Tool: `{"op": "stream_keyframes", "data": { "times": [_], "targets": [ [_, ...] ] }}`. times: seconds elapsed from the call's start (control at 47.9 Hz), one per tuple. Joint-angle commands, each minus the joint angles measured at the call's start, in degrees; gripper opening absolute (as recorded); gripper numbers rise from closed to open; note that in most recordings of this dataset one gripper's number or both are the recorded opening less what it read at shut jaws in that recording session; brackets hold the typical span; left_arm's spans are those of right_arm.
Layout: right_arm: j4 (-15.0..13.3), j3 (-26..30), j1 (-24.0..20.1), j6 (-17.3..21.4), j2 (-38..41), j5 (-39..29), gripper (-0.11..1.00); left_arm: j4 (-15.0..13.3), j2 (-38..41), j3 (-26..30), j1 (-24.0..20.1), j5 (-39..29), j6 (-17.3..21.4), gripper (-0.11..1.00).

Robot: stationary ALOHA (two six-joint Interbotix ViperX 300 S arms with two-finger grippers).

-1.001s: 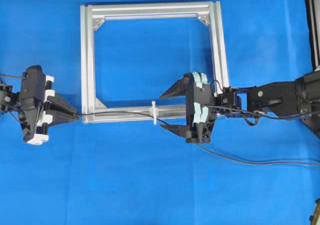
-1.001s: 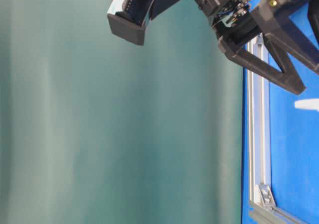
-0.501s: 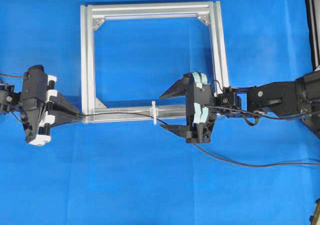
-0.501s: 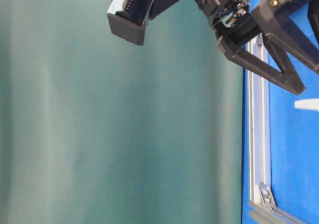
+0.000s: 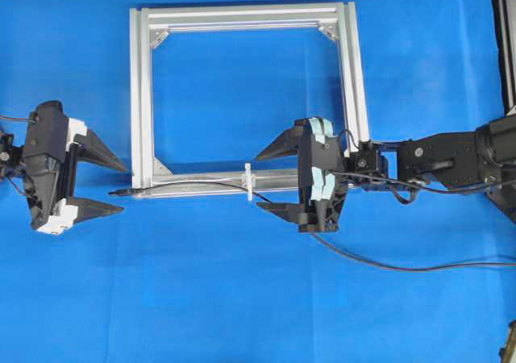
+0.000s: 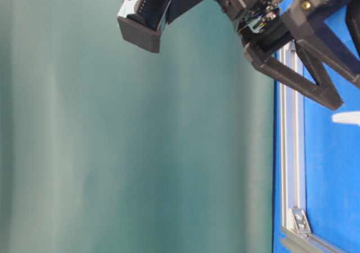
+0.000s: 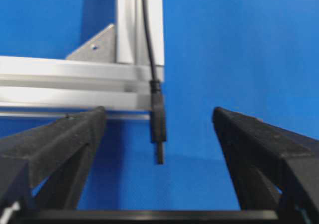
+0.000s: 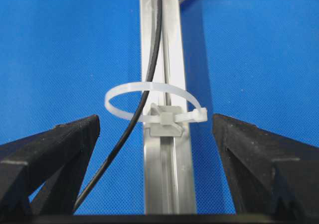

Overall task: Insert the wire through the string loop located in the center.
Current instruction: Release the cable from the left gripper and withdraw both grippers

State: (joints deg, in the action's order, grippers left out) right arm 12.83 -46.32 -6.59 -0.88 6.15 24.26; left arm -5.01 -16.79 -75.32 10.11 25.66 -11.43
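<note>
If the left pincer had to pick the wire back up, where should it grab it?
Probably the plug at the wire's tip. It is the thickest, stiffest part, juts past the frame's corner over bare cloth, and already lies between the open fingers of the left pincer. Come straight on, along the plug's axis.

This looks like a robotics lab bench set up for manipulation trials: a flat work surface covered edge to edge in a plain bright blue cloth (image 5: 242,298), with a plain teal-green backdrop (image 6: 140,152) rising behind it in the table-level view. Two black robot arms with 3D-printed-looking grippers reach in from opposite sides (the left one (image 5: 101,185), the right one (image 5: 278,177)), with loose black cabling running off the right edge. The only fixture is a square frame of silver extruded-aluminium bars with corner brackets (image 5: 242,14), a test rig, not household or shop furniture.
</note>
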Motion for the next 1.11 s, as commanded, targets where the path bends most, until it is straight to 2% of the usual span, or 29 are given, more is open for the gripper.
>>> {"op": "stream_keyframes", "data": {
  "times": [0.0, 0.355, 0.584, 1.085],
  "targets": [
    [-0.09, 1.14, -0.18, 0.18, -1.67, -0.35, 0.9, 0.18, -2.11, 0.26, 0.09, -1.49, -0.18, 0.92],
    [-0.09, 1.58, -0.44, 0.0, -6.77, -6.77, 0.9, 0.18, -8.53, 0.88, 0.09, -5.63, -0.18, 0.92],
    [-0.18, 1.41, -0.44, -0.26, -10.99, -10.2, 0.9, 0.18, -11.34, 1.49, 0.09, -5.98, 0.09, 0.92],
    [-0.18, 1.14, -0.44, -0.26, -13.1, -11.51, 0.9, 0.35, -11.07, 1.67, -0.09, -6.06, 0.18, 0.92]
  ]
}}
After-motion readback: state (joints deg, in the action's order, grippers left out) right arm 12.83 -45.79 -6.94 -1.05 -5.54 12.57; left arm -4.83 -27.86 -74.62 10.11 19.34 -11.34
